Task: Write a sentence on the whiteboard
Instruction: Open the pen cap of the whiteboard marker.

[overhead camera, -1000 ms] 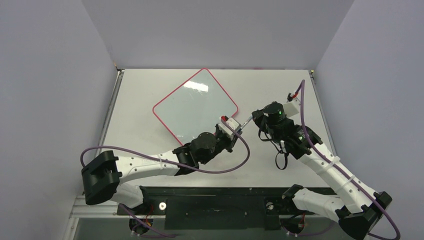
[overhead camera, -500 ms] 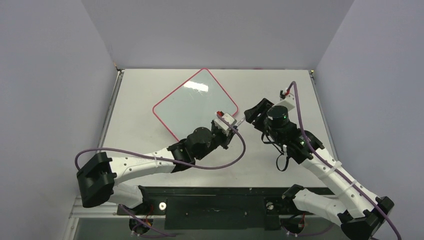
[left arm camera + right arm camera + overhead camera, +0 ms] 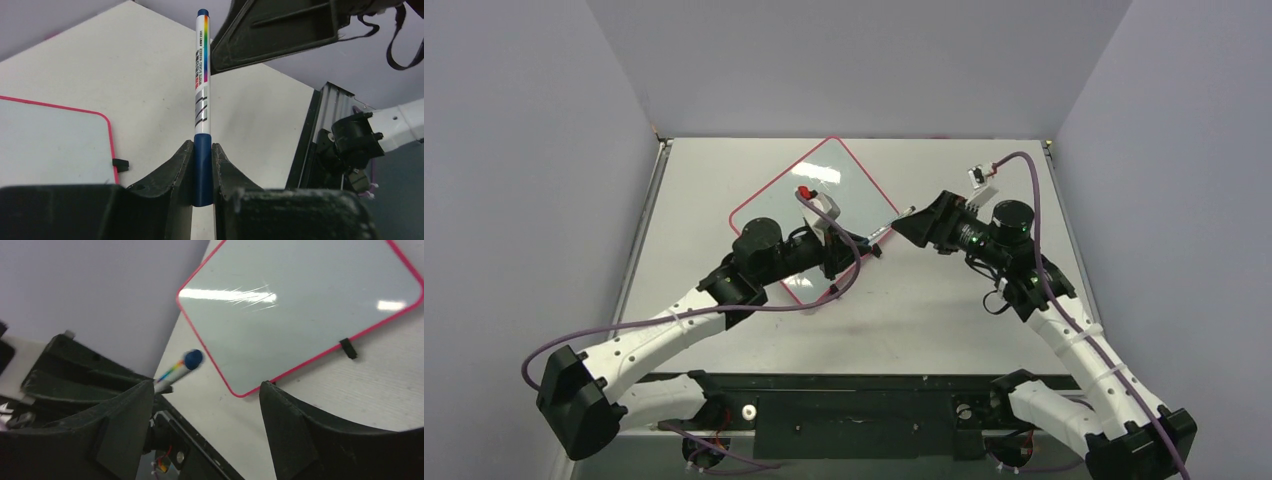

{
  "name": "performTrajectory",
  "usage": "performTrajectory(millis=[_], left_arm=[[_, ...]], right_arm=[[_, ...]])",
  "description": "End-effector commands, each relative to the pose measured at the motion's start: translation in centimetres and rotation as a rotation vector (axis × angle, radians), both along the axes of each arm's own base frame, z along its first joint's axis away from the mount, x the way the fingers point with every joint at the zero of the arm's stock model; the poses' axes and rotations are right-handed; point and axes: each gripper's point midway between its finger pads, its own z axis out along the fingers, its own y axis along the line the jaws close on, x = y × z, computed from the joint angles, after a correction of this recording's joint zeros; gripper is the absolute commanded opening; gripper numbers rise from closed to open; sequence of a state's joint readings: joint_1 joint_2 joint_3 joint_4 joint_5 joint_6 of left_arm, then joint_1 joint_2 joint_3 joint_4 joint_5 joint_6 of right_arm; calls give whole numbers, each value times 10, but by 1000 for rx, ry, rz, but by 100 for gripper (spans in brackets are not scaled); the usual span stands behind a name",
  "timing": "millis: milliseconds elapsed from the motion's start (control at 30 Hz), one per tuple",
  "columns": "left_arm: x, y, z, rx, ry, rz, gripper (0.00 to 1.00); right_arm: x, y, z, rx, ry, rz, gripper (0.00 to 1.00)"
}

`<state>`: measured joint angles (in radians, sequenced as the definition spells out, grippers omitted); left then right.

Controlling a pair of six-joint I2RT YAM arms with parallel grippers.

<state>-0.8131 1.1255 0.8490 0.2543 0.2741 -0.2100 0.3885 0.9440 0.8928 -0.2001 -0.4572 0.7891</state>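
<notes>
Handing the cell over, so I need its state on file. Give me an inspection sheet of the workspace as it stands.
Surface: white table, bare apart from the board.
Job's things: whiteboard lies flat, turned corner-on to the arms, with no writing seen; a black clip sits on its near edge. The marker is off the table.
Clutter: nothing seen.
Grippers: left pincer is shut on the marker's dark blue end; right pincer is open, holds nothing, and faces the marker's free end.
Cables: purple cables loop loosely along both arms.
Surroundings: plain grey walls on three sides.
</notes>
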Motion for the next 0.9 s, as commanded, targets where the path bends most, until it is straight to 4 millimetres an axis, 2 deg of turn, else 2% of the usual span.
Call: performTrajectory(millis=[0,100,133,167,300,433,633,767,867], left_arm=[[-27,-4,-1,19,76,-180,0],[-27,-3,-3,20,111,-209,0],[-31,-3,-1,14,119,-233,0],[-32,-4,0,10,123,-245,0],[-42,-8,8,-1,133,-324,0],[-49,-10,9,12,146,-378,0],[-57,-8,11,13,154,-423,0],[-62,-7,9,23,151,-448,0],[-64,-5,8,31,143,-454,0]], right_arm=[[-35,36,59,132,-229,281,73],[-50,44,68,90,-304,333,71],[-56,48,61,61,-293,356,71],[-61,52,64,56,-302,371,69],[-64,59,59,43,-288,401,58],[-66,64,52,37,-267,431,53],[-65,66,56,58,-279,433,41],[-67,69,63,102,-285,445,40],[-68,69,68,124,-282,447,48]])
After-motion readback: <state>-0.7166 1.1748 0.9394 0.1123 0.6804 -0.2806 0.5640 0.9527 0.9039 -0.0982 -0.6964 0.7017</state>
